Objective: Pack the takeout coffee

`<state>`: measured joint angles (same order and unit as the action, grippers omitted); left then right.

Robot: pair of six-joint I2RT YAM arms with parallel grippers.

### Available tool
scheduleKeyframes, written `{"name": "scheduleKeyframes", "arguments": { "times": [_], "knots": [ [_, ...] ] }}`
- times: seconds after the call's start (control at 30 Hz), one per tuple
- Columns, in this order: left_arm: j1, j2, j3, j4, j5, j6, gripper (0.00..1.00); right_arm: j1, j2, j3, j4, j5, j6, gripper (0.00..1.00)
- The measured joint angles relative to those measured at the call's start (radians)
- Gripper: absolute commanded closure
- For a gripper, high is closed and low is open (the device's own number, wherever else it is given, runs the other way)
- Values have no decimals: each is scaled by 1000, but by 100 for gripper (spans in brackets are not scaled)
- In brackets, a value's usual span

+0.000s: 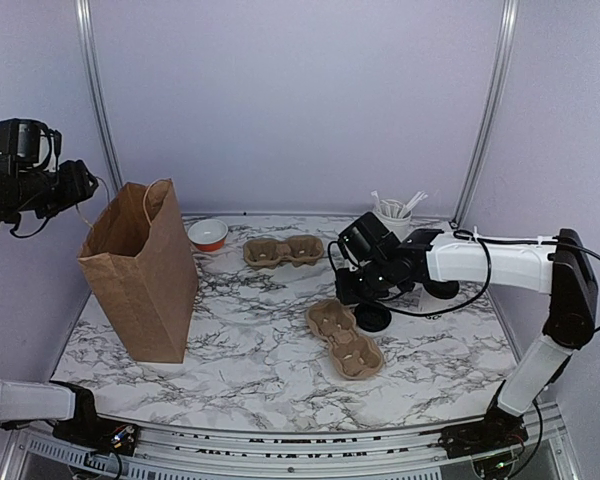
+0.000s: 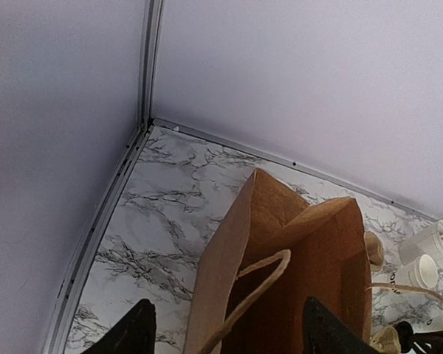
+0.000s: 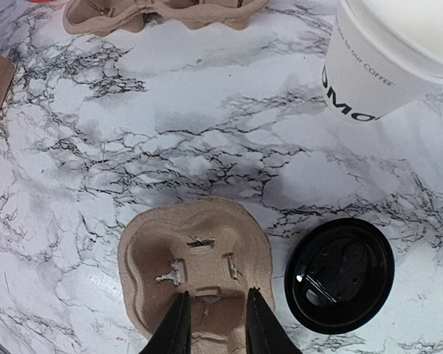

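The takeout coffee cup (image 3: 369, 74), white with dark lettering, stands upright at the top right of the right wrist view. It also shows small in the left wrist view (image 2: 419, 273). Its black lid (image 3: 340, 274) lies flat on the table (image 1: 373, 318), beside a brown pulp carrier (image 3: 199, 258). My right gripper (image 3: 214, 324) hangs over that carrier's far well, jaws a narrow gap apart with nothing between them. In the top view the right arm hides the cup. My left gripper (image 2: 225, 332) is open, high above the brown paper bag's (image 2: 295, 243) open mouth, with a handle loop between its fingers.
The paper bag (image 1: 140, 270) stands upright at the left. A second carrier (image 1: 283, 250) and a small red-and-white bowl (image 1: 208, 234) sit at the back. A white cup of stirrers (image 1: 395, 212) stands behind the right arm. The near carrier (image 1: 345, 338) lies mid-table.
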<state>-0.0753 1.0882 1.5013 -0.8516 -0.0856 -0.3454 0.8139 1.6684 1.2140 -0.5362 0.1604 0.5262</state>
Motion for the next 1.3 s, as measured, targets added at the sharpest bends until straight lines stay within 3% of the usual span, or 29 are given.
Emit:
{"name": "scheduleKeyframes", "arguments": {
  "times": [0.17,0.47,0.9,1.07,1.3],
  "knots": [
    [0,5,3,-11,16,17,53,0,-8,19,-2,-3,-23,73],
    [0,69,8,-39,74,46,45,0,-8,26,-8,-14,-51,72],
    [-35,68,-93,-54,52,58,53,0,-17,29,-7,-20,-68,71],
    [-64,68,-117,-60,18,61,64,0,-18,29,-7,-20,-76,71],
    [-116,71,-116,-61,-29,73,93,0,-30,29,-8,-21,-91,69]
  ]
}}
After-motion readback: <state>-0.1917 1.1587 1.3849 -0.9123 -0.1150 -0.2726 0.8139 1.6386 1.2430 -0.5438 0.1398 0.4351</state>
